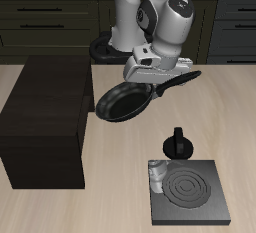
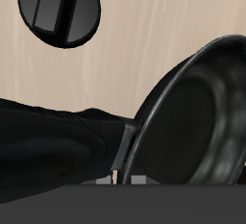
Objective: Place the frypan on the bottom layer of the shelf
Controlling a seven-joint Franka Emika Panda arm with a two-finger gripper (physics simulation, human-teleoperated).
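Note:
The frypan (image 1: 121,102) is a round black pan, tilted and held above the table beside the open side of the shelf (image 1: 45,117). The shelf is a large dark box-like cabinet. My gripper (image 1: 157,79) is shut on the pan's rim, beside the handle's root. In the wrist view the pan's bowl (image 2: 197,122) and its handle (image 2: 58,156) fill most of the frame. Only the tips of my gripper (image 2: 128,180) show at the handle's root. The shelf's layers are hidden from the exterior view.
A small black stove knob (image 1: 178,143) stands on the table near the pan; it also shows in the wrist view (image 2: 60,12). A square dark stove plate with rings (image 1: 188,192) lies near the table's front edge.

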